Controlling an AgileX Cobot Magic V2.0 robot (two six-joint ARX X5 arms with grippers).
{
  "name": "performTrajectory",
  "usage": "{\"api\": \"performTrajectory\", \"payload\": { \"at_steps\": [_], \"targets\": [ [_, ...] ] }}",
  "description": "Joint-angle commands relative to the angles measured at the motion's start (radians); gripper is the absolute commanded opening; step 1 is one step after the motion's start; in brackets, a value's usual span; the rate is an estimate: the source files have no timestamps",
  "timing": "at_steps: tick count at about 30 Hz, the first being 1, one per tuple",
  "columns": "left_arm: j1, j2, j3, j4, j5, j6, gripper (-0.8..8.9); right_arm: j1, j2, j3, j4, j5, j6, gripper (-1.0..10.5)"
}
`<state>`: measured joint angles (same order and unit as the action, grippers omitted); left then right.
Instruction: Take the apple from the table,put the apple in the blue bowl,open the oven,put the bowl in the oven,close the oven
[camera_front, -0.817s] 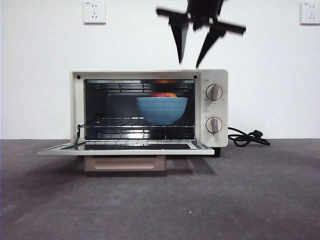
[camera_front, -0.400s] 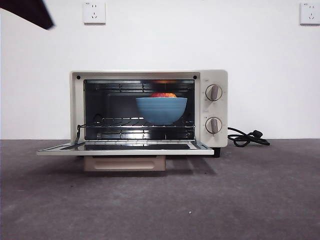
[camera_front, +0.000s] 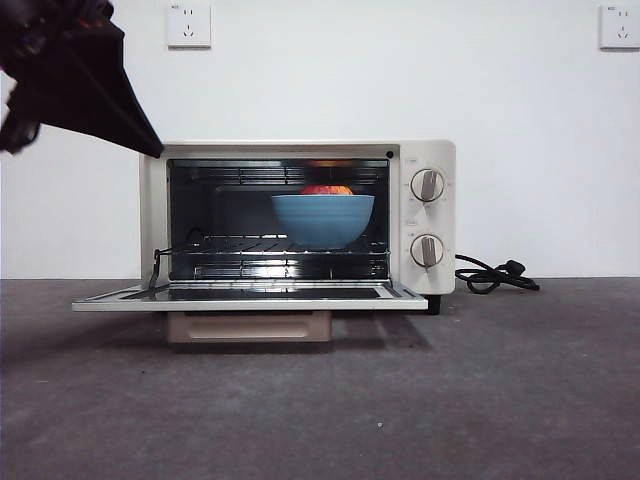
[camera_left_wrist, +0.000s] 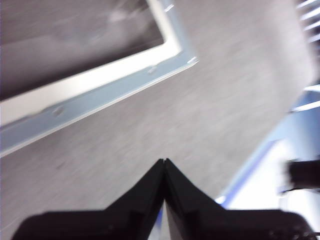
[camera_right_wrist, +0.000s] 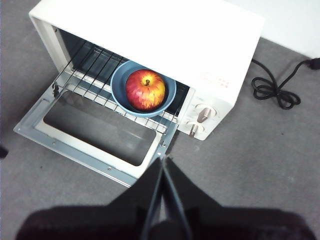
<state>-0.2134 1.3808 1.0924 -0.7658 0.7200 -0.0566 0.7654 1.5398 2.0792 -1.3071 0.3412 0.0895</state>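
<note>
Left gripper (camera_left_wrist: 164, 162): two black jaws pressed tip to tip, nothing between them. Its wrist view is blurred; it shows the dark grey matte table (camera_left_wrist: 215, 95) and one corner of the pale metal frame of the lowered oven door (camera_left_wrist: 100, 90). In the front view a large dark arm shape (camera_front: 75, 70) enters at about 10 o'clock, its tip just off the oven's upper left corner (taken as this arm, since the left wrist view looks onto a door corner).

Right gripper (camera_right_wrist: 164, 161): black jaws closed together, empty, held high above the table in front of the oven, toward the knob side of the door.

Cream-white boxy toaster oven (camera_front: 430, 150): stands on the table, door (camera_front: 250, 298) folded down flat and fully open, dark glass window facing up. Beige bar handle (camera_front: 250, 326) sits under the door's front edge. Two round knobs (camera_front: 428, 185) are stacked on the panel at 3 o'clock of the cavity.

Medium-blue ribbed bowl (camera_front: 323, 220): upright on the wire rack (camera_front: 230, 245) inside the cavity, toward the knob side.

Round red apple with yellowish patches (camera_right_wrist: 145, 89): lying in the bowl, stem up; from the front only its top (camera_front: 327, 189) shows above the rim.

Black power cord (camera_front: 495, 275): coiled on the table at 3 o'clock of the oven.

White wall sockets (camera_front: 189, 24): on the wall at 11 and 1 o'clock.
</note>
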Motion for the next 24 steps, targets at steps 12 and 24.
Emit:
{"api": "performTrajectory", "payload": {
  "at_steps": [12,24],
  "targets": [
    [0.251,0.081,-0.153,-0.056,0.119,0.152,-0.08,-0.001,-0.41,-0.602,0.275,-0.029,-0.032,-0.1],
    [0.362,0.107,-0.169,0.148,-0.092,-0.058,-0.08,-0.001,-0.523,-0.756,0.335,-0.038,0.051,-0.1]
  ]
}}
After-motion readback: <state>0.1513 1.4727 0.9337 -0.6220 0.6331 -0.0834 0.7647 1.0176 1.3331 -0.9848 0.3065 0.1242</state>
